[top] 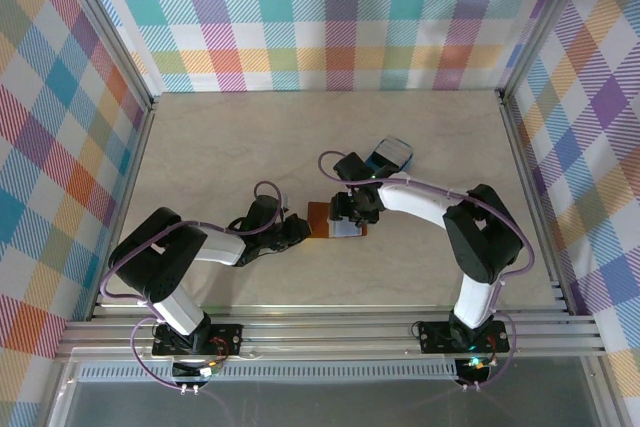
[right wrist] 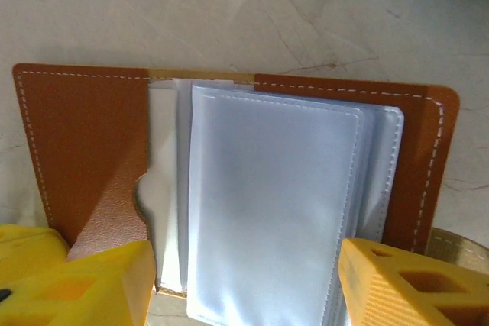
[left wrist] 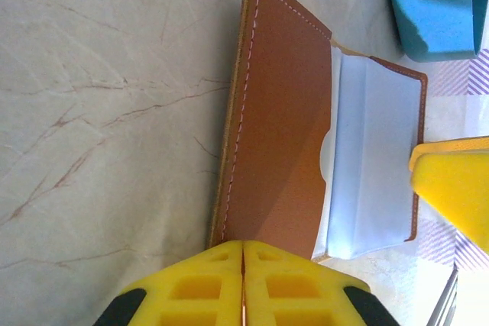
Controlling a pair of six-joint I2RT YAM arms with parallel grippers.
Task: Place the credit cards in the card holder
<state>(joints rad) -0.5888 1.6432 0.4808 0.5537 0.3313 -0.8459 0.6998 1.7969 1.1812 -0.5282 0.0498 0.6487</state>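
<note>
Two grippers meet at the card holder near the middle of the table. The left gripper [left wrist: 243, 253] is clenched, its yellow fingers [left wrist: 191, 288] pressed flat together with only a thin seam between them. Their tips sit at the near edge of the card holder [left wrist: 283, 127]; whether they press on the leather cannot be told. In the top view this left gripper [top: 297, 231] lies low at the holder's left end.

The right gripper [right wrist: 241, 265] is spread wide and grasps nothing. One yellow finger [right wrist: 76, 280] overlaps the corner of the brown pocket, and the other stands at the far side of the pale sleeves [right wrist: 275, 204]. From above, the right gripper [top: 352, 219] hangs over the right part of the card holder [top: 318, 218].

The card holder [right wrist: 84, 143] lies open and flat on the marbled table [top: 250, 137]. Its brown stitched leather faces up, with a thumb notch cut in the pocket and a stack of pale grey-blue sleeves fanned across its middle.

Just beyond it, by the right arm's wrist, sits a blue tray [top: 392, 154], whose rounded corner [left wrist: 432, 5] appears in the left wrist view. Checked walls surround the table.
</note>
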